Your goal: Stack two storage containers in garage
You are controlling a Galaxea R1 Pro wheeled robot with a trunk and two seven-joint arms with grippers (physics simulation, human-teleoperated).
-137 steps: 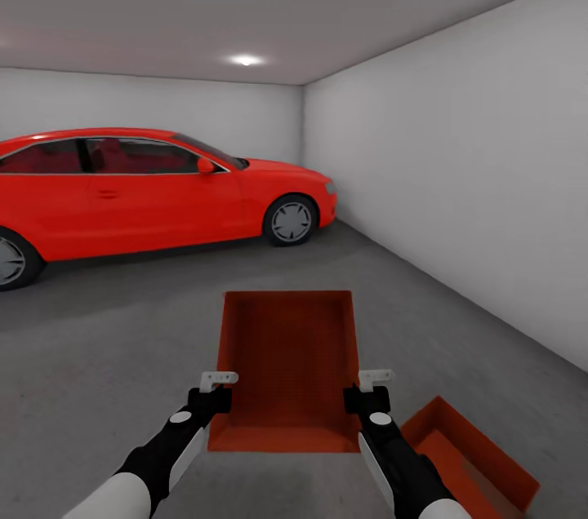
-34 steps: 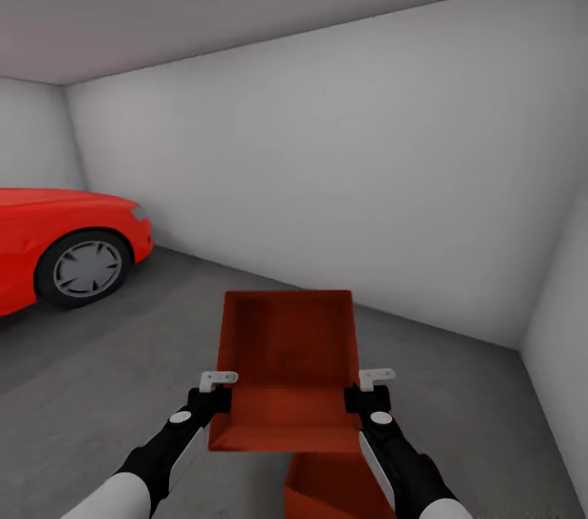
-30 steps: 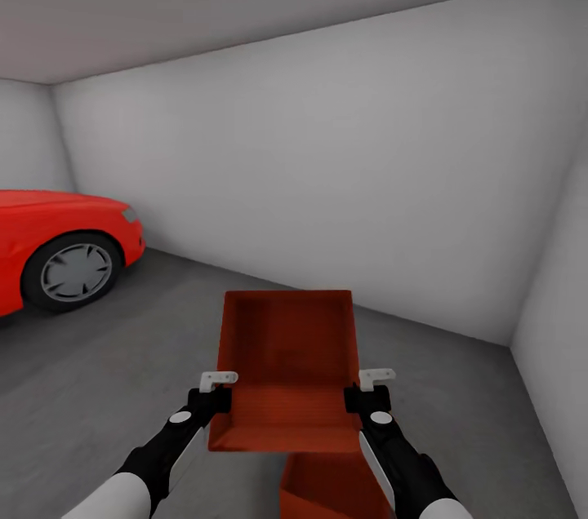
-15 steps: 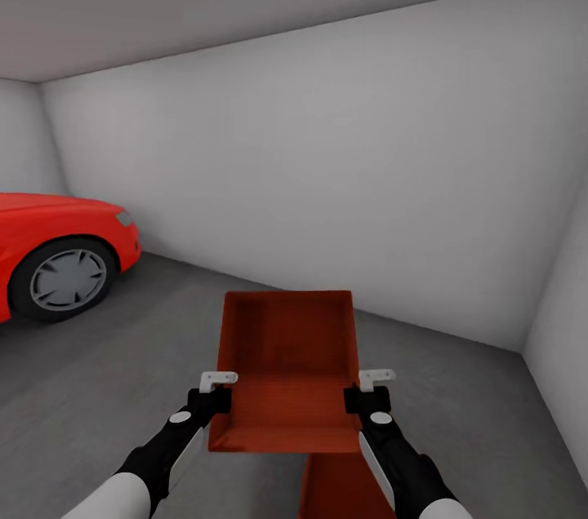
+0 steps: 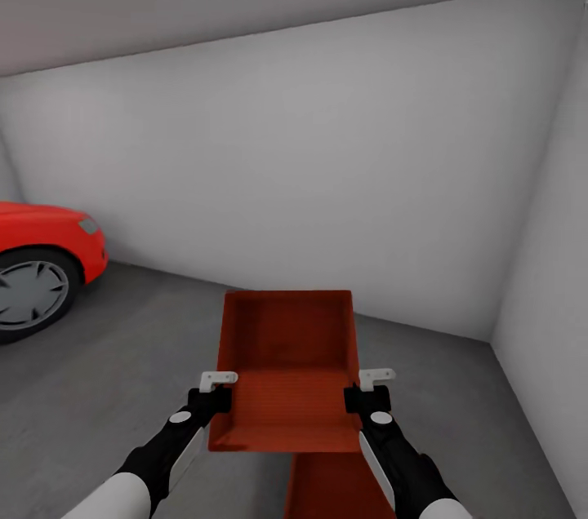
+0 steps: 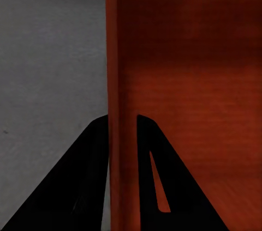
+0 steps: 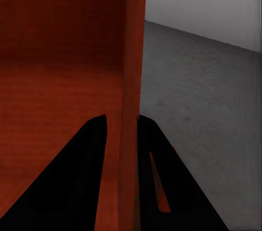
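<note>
1. Right now the robot holds one storage container (image 5: 286, 368) out in front of it with both arms, above the grey concrete floor (image 5: 122, 372) of the garage.
2. The left gripper (image 5: 216, 387) pinches the container's left wall; in the left wrist view its two dark fingers (image 6: 90, 171) sit pressed on either side of that orange-red wall (image 6: 120, 78).
3. The right gripper (image 5: 369, 387) pinches the opposite wall the same way, and the right wrist view shows a finger (image 7: 90, 171) on each face of the wall (image 7: 132, 51).
4. The held container is level, with its open top facing up and its inner bottom in plain sight.
5. The second storage container (image 5: 327, 486) lies on the floor below the held one, near its closest edge, partly hidden by it and by the right arm.
6. A red car (image 5: 41, 258) stands at the left, well apart from both containers.
7. White walls (image 5: 327, 176) meet in a corner ahead to the right.
</note>
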